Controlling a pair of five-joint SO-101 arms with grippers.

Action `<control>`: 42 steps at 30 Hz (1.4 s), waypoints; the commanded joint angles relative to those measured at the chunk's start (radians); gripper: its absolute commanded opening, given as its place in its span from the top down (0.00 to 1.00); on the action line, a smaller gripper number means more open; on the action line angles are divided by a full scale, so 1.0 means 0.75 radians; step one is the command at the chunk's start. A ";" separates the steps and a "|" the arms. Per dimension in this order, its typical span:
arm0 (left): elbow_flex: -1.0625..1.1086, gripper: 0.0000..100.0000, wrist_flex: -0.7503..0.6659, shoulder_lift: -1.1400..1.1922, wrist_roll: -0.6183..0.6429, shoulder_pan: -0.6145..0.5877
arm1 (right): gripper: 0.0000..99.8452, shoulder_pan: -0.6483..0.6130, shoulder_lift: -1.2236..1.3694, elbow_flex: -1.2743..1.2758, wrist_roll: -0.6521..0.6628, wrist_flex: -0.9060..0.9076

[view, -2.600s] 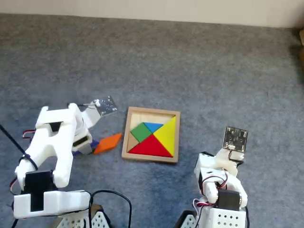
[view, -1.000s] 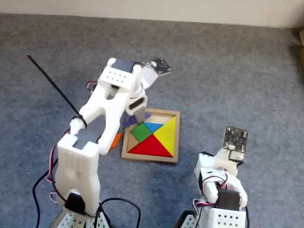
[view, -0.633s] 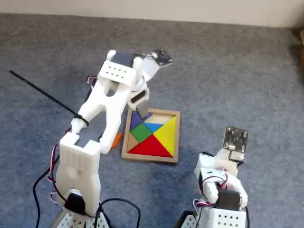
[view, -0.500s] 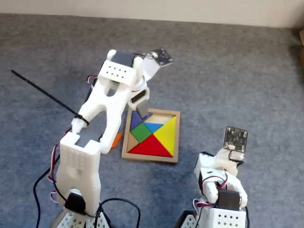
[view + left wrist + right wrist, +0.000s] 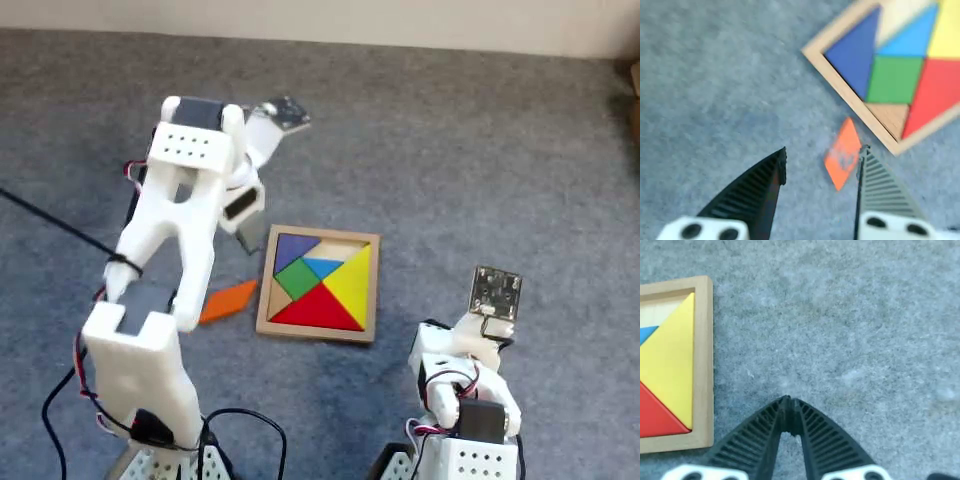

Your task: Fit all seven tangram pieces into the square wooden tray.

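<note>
The square wooden tray (image 5: pixel 266 290) lies on the grey carpet. It holds a dark blue triangle (image 5: pixel 292 250), a green square (image 5: pixel 297 279), a light blue triangle (image 5: pixel 322 267), a yellow triangle, a red triangle and a small wood-coloured triangle. An orange parallelogram (image 5: pixel 227 300) lies on the carpet just left of the tray. My left gripper (image 5: pixel 822 150) is open and holds nothing; it hangs above the carpet near the orange parallelogram (image 5: pixel 842 160) and beside the tray (image 5: pixel 837 82). My right gripper (image 5: pixel 789 401) is shut and empty, low over the carpet right of the tray (image 5: pixel 704 360).
Bare wood shows in the tray along its far edge. The left arm (image 5: pixel 185 200) stretches over the carpet left of the tray. The right arm (image 5: pixel 465 385) sits folded at the near right. Open carpet lies all around.
The left arm carried the dark blue triangle from the carpet into the tray's far left corner, let it go, and drew back to the left with its gripper open. The right arm kept still.
</note>
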 commanded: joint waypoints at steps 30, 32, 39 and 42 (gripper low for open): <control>1.468 0.76 -1.025 -0.658 -0.311 -0.081 | 0.99 0.017 -0.015 0.132 0.010 -0.026; 1.513 0.77 -1.072 -0.658 -0.311 -0.081 | 0.99 0.017 -0.015 0.132 0.010 -0.026; 1.537 0.84 -1.099 -0.660 -0.305 -0.081 | 0.99 0.017 -0.015 0.132 0.010 -0.026; 1.537 0.90 -1.097 -0.662 -0.305 -0.081 | 0.99 0.017 -0.015 0.132 0.010 -0.026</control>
